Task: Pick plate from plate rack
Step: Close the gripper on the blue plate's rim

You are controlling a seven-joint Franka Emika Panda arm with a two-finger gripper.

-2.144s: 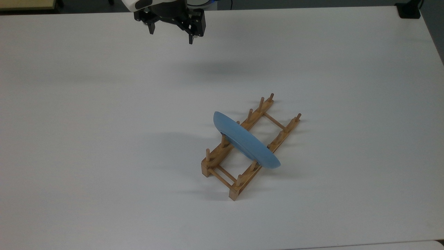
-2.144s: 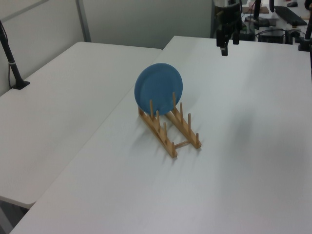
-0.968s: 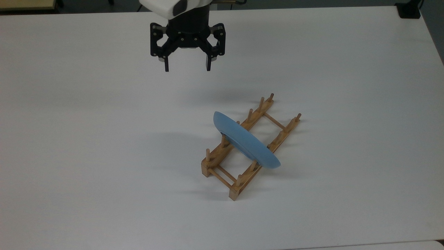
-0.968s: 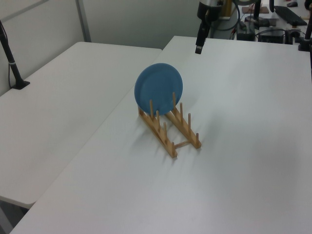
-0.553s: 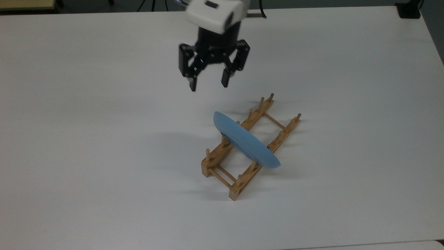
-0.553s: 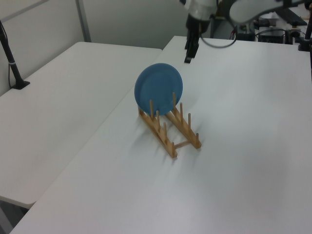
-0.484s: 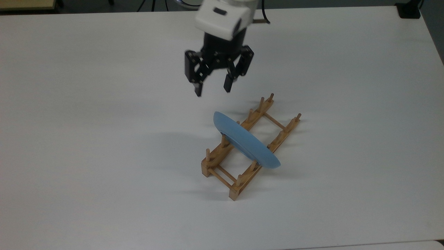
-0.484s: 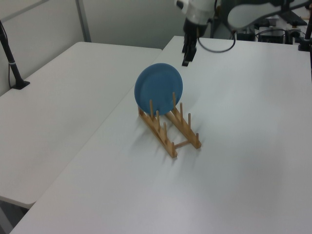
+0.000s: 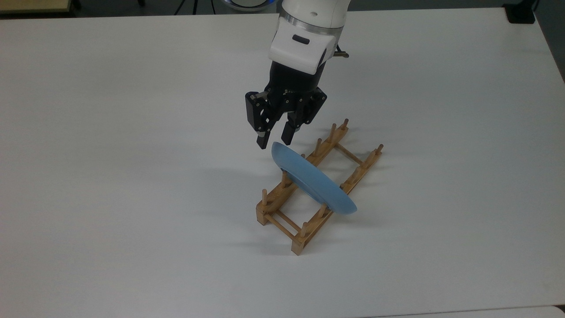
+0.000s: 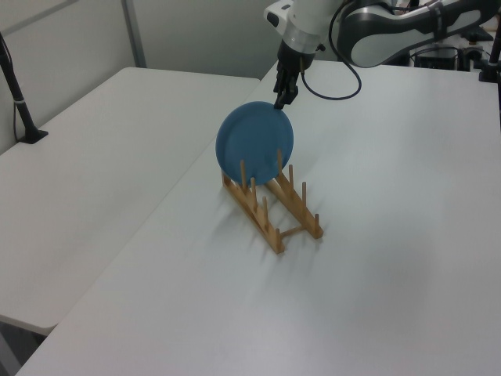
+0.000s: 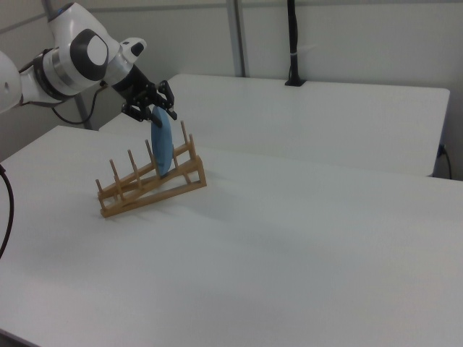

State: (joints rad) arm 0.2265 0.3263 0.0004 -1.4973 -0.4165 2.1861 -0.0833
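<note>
Gripper [image 9: 274, 142] fingers are spread apart, one fingertip [image 9: 262, 142] on each side of the plate's top edge, and nothing is pinched between them. Seen in the top view, the tips hang just above the upper-left end of the plate [image 9: 312, 179], very near it; whether they touch the rim cannot be told. In the left view the gripper [image 10: 280, 99] meets the top of the plate [image 10: 254, 141] at its upper right edge. In the right view the gripper [image 11: 154, 116] sits right over the plate [image 11: 163, 144], which shows nearly edge-on.

Taking the rack [image 9: 315, 190] as the landmark: the plate stands on edge in it, crosswise between the two rails, held by pegs and leaning a little. It sits nearer the rack's lower-left end in the top view, with empty pegs beyond it toward the upper right. In the left view the rack [image 10: 274, 207] stretches out from the plate toward the camera. In the right view the rack [image 11: 148, 184] reaches left from the plate.

The rack rests on a white table [image 9: 110, 154]. The arm [image 9: 309, 31] comes down from the top view's upper edge toward the rack.
</note>
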